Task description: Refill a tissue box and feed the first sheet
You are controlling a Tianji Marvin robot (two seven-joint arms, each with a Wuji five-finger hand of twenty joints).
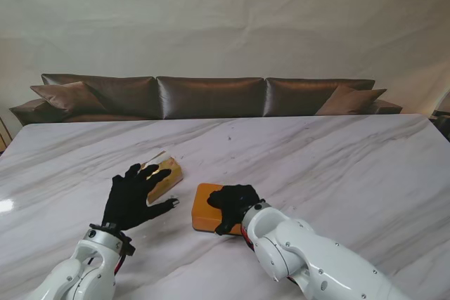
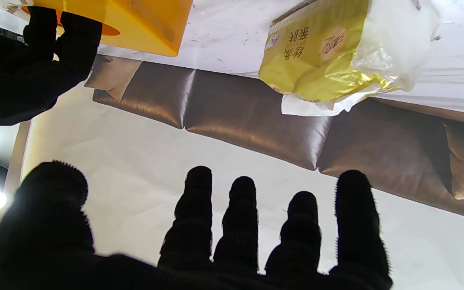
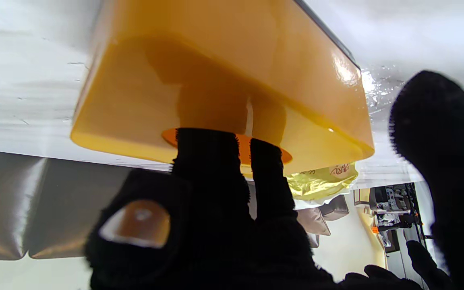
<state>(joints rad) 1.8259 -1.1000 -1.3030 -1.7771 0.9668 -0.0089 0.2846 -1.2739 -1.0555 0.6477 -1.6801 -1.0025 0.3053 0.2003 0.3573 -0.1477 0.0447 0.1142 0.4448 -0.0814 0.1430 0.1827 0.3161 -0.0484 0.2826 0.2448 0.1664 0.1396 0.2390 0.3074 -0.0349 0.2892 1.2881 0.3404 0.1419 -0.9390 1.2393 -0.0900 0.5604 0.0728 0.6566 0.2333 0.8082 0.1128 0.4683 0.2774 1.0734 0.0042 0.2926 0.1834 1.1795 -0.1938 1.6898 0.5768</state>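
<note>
An orange tissue box [image 1: 204, 210] lies on the marble table [image 1: 337, 166] close in front of me, its oval opening [image 3: 270, 153] facing up. My right hand [image 1: 233, 204] rests on top of it, two fingers [image 3: 212, 161] hooked into the opening and the thumb [image 3: 437, 133] held out beside the box. To its left a yellow plastic tissue pack [image 1: 166, 172] lies with its wrapper torn open at one end. My left hand [image 1: 132, 196] hovers open at the pack's near side, fingers [image 2: 240, 217] spread, holding nothing. The left wrist view shows the tissue pack [image 2: 320, 52] and the orange box [image 2: 143, 20].
A brown leather sofa [image 1: 211, 96] runs along the table's far edge. The marble top stretches wide to the right and far side of the box.
</note>
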